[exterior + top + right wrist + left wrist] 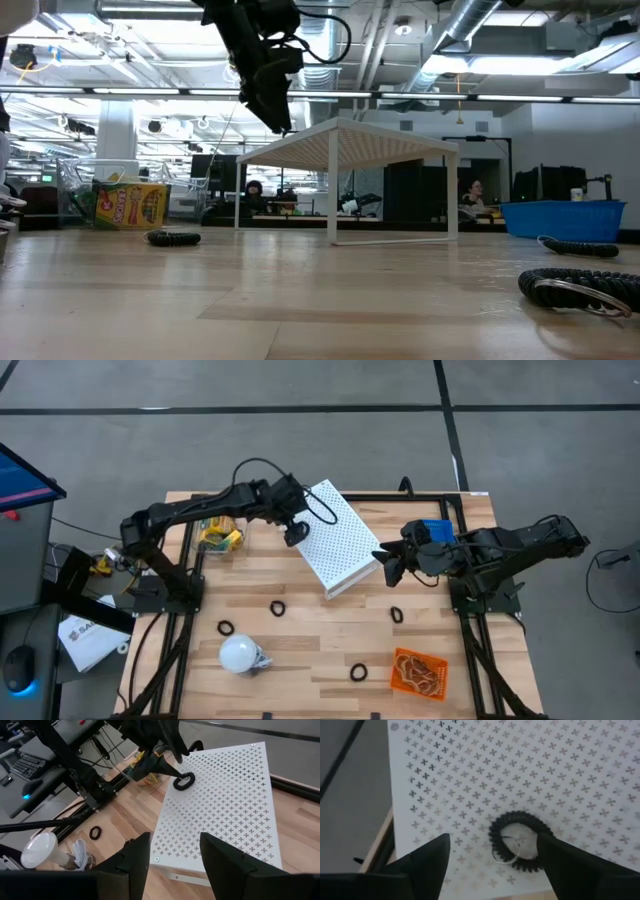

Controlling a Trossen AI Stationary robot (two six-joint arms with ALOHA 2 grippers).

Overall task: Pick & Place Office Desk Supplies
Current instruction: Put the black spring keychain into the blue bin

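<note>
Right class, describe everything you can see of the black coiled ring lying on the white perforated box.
The ring is a small black spiral coil, plastic by the look, bent into a closed loop with a thin metal key ring hooked through it. It lies flat on top of the white perforated box, near one edge. The left tool hangs open just above it, one finger on each side; whether a finger touches it is unclear. Nothing else is near it.

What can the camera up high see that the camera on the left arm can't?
Only the high view shows the crayon boxes, the white bulb-like object, the tan rubber bands, loose black rings like one on the table, and the right gripper waiting by the box. Only the left wrist view shows a black coiled ring lying on the perforated top between the open fingers. Both show the white perforated box and left gripper.
</note>
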